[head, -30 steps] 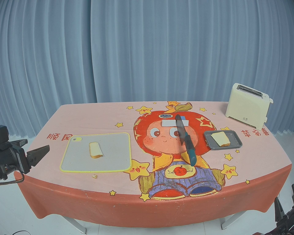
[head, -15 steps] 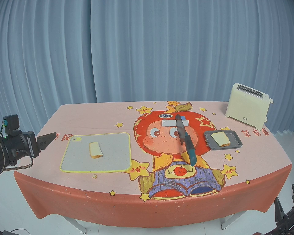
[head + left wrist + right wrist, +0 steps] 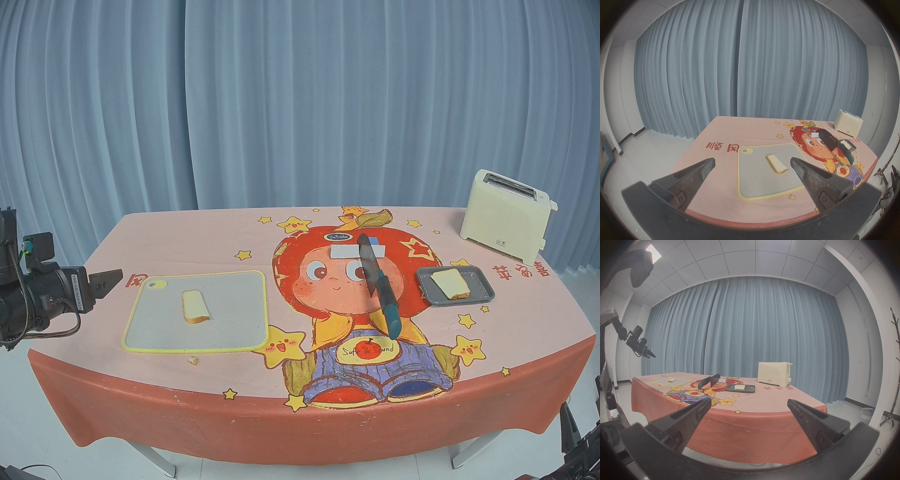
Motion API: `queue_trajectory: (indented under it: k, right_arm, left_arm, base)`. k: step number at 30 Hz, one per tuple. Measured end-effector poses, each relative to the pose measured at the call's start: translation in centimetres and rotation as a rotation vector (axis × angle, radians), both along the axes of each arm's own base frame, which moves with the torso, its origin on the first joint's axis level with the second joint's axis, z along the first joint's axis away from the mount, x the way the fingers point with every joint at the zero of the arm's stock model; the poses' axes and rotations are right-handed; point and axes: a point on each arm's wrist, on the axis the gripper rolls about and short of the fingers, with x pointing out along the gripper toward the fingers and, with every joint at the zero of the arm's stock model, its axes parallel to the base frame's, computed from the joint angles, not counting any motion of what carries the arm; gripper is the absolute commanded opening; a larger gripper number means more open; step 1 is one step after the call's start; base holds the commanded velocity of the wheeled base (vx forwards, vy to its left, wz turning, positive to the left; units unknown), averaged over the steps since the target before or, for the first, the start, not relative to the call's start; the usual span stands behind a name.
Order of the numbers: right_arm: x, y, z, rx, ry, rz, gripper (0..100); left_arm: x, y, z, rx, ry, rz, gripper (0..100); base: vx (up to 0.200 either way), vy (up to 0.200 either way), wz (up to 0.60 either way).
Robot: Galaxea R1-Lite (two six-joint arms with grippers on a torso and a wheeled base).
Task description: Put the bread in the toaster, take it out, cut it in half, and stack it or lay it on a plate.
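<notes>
The left claw (image 3: 111, 278) hangs level at the end of its arm (image 3: 31, 300), its 2 fingers (image 3: 693, 175) spread wide with nothing between them, the tabletop (image 3: 725, 131) ahead of and below it. The right claw (image 3: 749, 402) sits low, level, its 2 fingers parted wide and empty, the tabletop well ahead.

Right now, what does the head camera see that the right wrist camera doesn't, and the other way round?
Head camera: the slots on top of the toaster and a crumb on the tablecloth near the cutting board. Right wrist camera: the ceiling. Both: toaster, knife, tray with bread, the bread piece on the cutting board, and both tools.
</notes>
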Motion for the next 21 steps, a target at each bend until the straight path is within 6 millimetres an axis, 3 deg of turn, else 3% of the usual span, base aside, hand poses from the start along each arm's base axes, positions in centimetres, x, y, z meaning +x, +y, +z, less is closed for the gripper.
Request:
queue_trajectory:
  k: [12, 21]
  right_arm:
    - [0.0, 0.0, 0.0, 0.0, 0.0, -0.001, 100]
    - [0.0, 0.0, 0.0, 0.0, 0.0, 0.0, 100]
  left_arm:
    - [2.1, -0.5, 0.2, -0.026, -0.039, 0.043, 100]
    - [3.0, -0.6, -0.8, -0.023, 0.002, 0.056, 100]
  base:
    - [0.0, 0.0, 0.0]
    - [0.0, 0.0, 0.0]
